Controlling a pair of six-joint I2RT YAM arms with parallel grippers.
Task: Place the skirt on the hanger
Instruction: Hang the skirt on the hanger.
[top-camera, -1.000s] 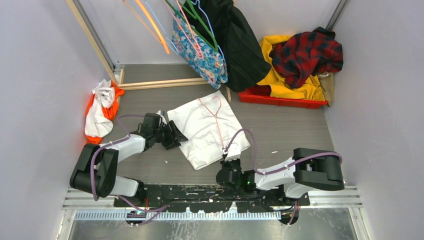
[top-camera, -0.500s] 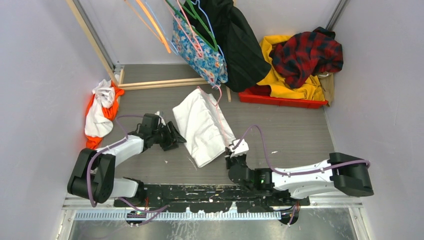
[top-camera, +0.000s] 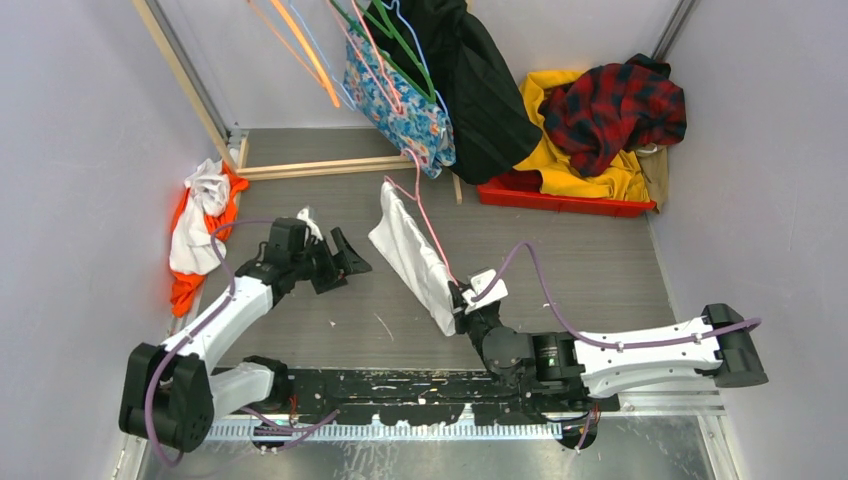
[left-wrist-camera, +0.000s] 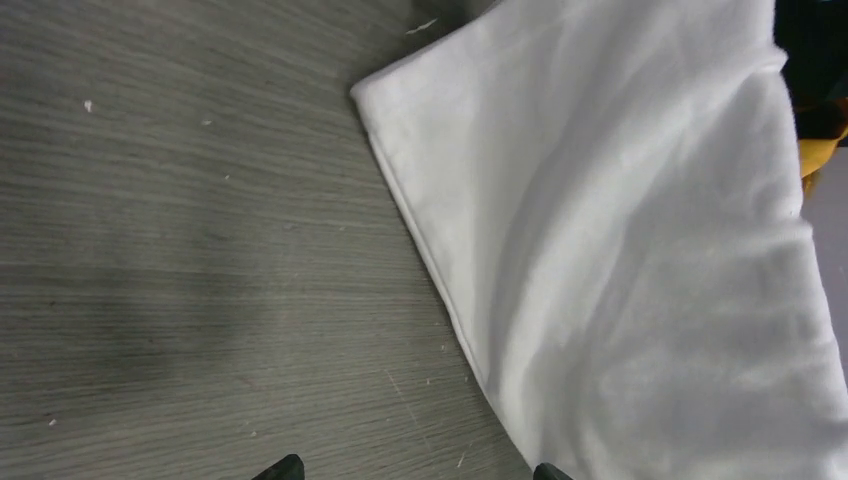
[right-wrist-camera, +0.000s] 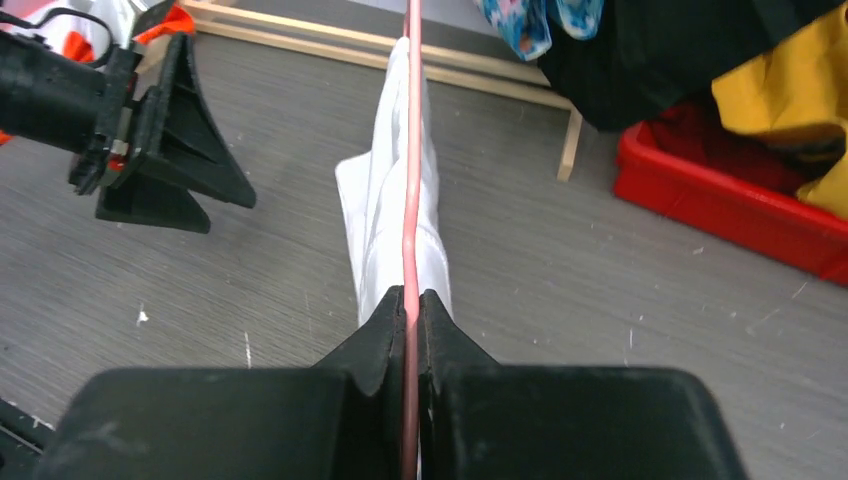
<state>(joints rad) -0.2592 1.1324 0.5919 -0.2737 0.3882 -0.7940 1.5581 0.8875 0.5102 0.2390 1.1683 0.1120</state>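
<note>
Since half a second ago the right arm (top-camera: 640, 350) has lifted its gripper higher and tipped the pink hanger (top-camera: 425, 215) up. The white garment (top-camera: 410, 255) draped on it now stands almost on edge and looks much narrower from above. The left arm (top-camera: 235, 305) has also lifted its gripper a little, opening its jaws wider.

The right jaws are closed tight on the hanger's wire (right-wrist-camera: 411, 150), with the white cloth (right-wrist-camera: 385, 210) hanging just beyond them. The left jaws are spread wide and hold nothing. They sit low over the grey worktop (top-camera: 580, 260), just left of the garment's edge (left-wrist-camera: 620, 250).

The skirt (top-camera: 400, 100), blue with a flower print, hangs at the back among several coloured hangers, against the black coat (top-camera: 480, 90). Its lower corner also shows in the right wrist view (right-wrist-camera: 525, 20). From above, the pink hanger's hook reaches that corner, but whether they touch cannot be told.

A red bin (top-camera: 560, 203) of yellow and plaid clothes stands to the right. An orange and white bundle (top-camera: 200, 225) lies by the left wall.
</note>
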